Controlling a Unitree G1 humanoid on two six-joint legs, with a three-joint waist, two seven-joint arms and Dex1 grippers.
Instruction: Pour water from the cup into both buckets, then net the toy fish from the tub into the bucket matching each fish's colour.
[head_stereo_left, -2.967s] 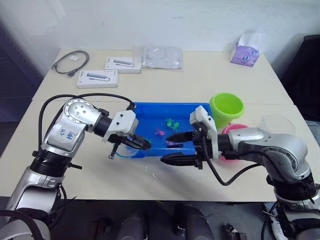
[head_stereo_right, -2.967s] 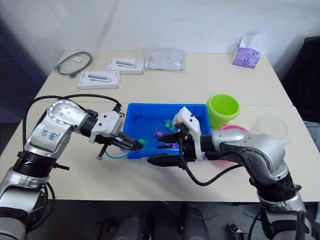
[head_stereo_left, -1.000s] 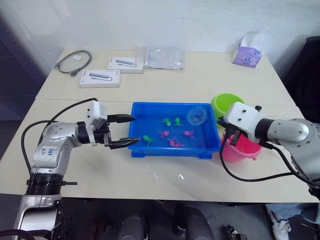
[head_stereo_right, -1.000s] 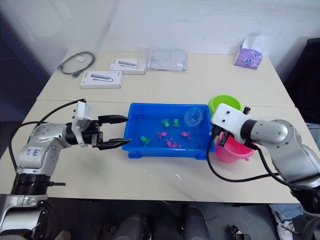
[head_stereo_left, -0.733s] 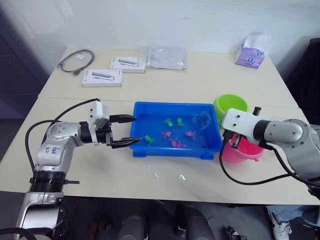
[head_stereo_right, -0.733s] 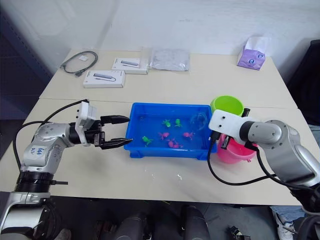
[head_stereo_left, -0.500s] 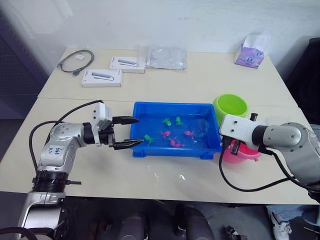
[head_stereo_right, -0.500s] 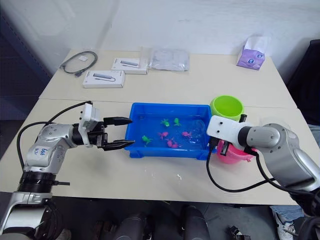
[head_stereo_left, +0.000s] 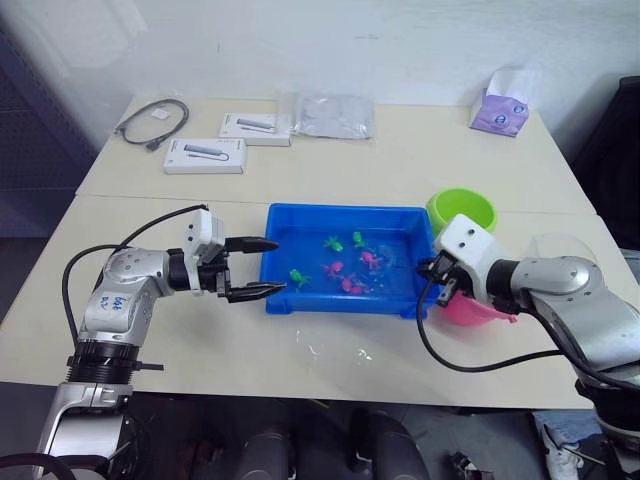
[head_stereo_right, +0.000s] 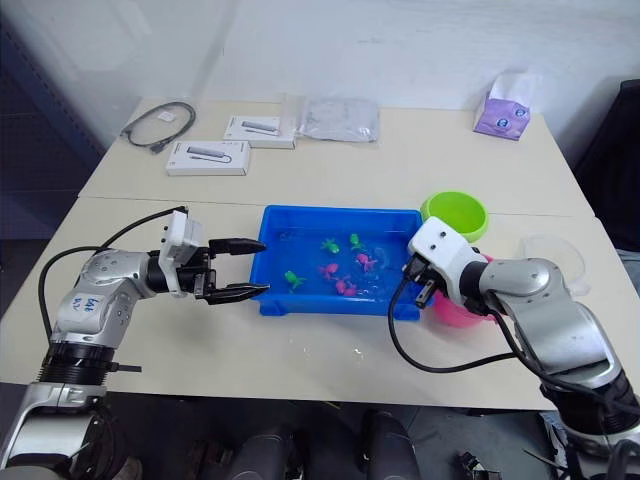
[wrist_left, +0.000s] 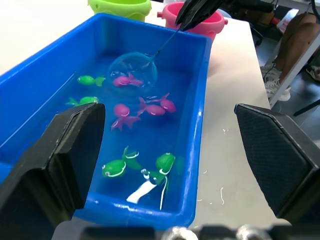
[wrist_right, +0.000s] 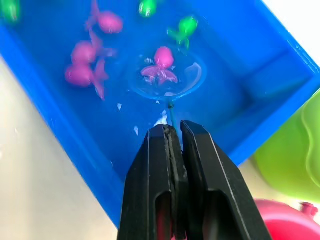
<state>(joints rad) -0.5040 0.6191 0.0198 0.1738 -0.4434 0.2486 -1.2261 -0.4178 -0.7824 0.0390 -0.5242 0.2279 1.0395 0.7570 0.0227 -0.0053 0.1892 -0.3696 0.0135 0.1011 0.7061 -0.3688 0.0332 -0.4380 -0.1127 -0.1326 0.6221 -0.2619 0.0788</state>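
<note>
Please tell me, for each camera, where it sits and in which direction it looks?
Head stereo pair: looks forward-down over the table; both arms show.
Left wrist: faces along the tub; open left gripper frames it.
Right wrist: looks down at the net over a pink fish; right gripper clamps its handle.
Shared: tub, net.

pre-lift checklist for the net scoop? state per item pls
1. Right claw shut on the net handle: ok.
2. Net hoop is down in the tub water with a pink fish inside the ring: ok.
3. Only one fish in the hoop: ok; the green fish lies just outside the ring.
4. Target pink bucket is beside the tub's right end, partly behind the right arm: ok; water level inside cannot tell.
5. Green bucket stands upright, apart from the net: ok.
6. Left claw is open at the tub's left end, holding nothing and away from the net: ok.
</note>
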